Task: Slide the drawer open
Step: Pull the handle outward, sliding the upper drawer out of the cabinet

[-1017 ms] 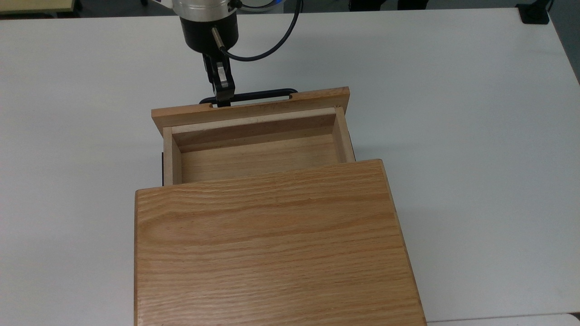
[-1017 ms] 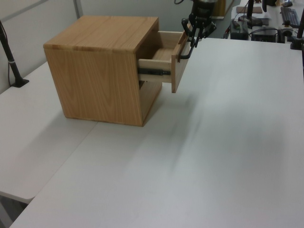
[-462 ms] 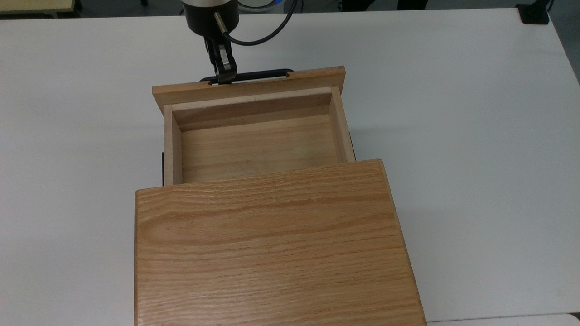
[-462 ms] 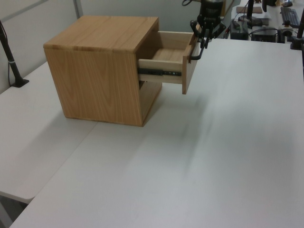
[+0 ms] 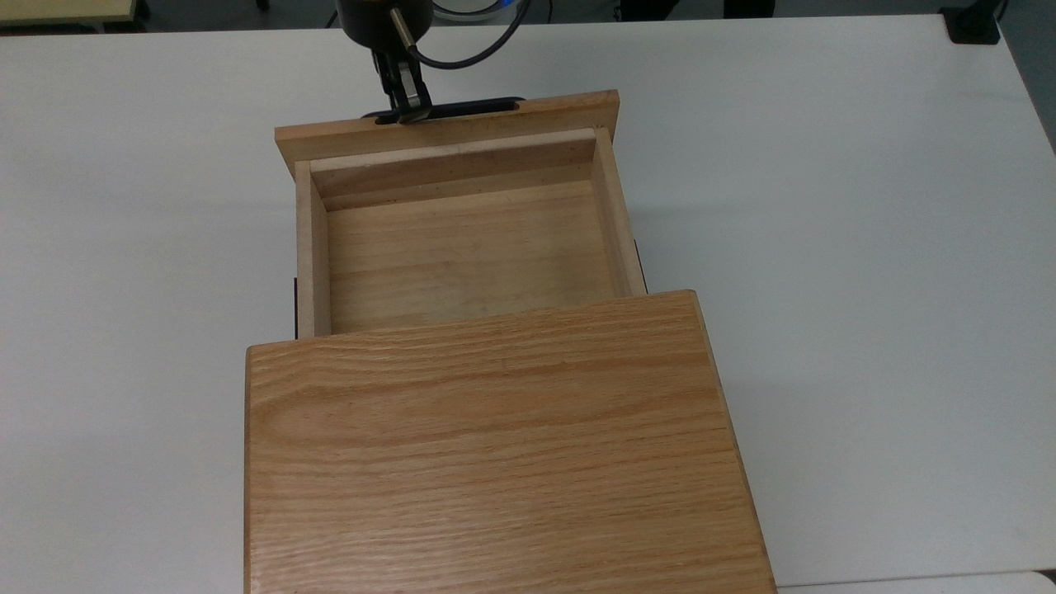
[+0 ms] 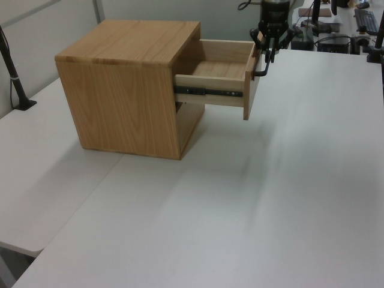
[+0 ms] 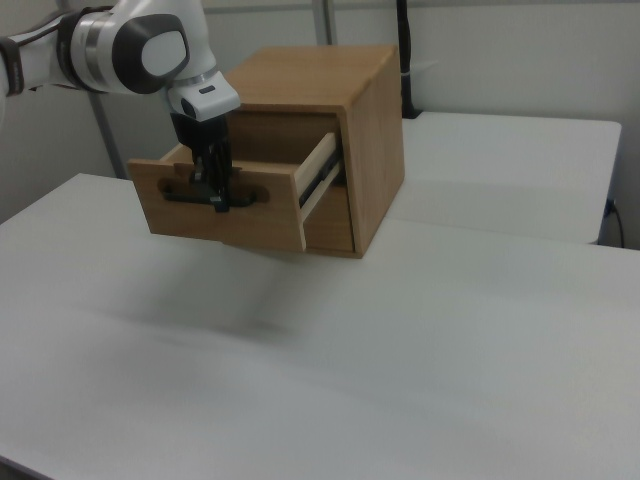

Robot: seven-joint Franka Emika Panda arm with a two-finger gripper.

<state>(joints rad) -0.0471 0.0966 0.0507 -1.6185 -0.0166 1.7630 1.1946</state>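
Note:
The light oak drawer (image 5: pixel 462 256) stands pulled well out of the cabinet (image 5: pixel 495 445), and its inside is bare. Its front panel (image 5: pixel 445 132) carries a slim black bar handle (image 5: pixel 474 106). My gripper (image 5: pixel 404 111) comes down on the handle's left end in the top view, shut on the bar. In the left view the drawer (image 6: pixel 216 66) juts right on a black slide rail (image 6: pixel 210 92), with the gripper (image 6: pixel 267 53) at the panel's outer face. In the right view the gripper (image 7: pixel 213 185) clamps the handle (image 7: pixel 240 197) at the middle of the front panel (image 7: pixel 270 222).
The cabinet sits on a wide white table (image 5: pixel 866 247) with open surface on all sides. A black post (image 6: pixel 13 69) stands at the left view's left edge. Desk equipment (image 6: pixel 336 30) sits beyond the table's far end. A black mount (image 5: pixel 973 25) occupies the top view's upper right corner.
The drawer has slid farther out of the cabinet, toward the top view's upper edge, with the gripper moving along with the handle. More of the drawer's floor and rail shows.

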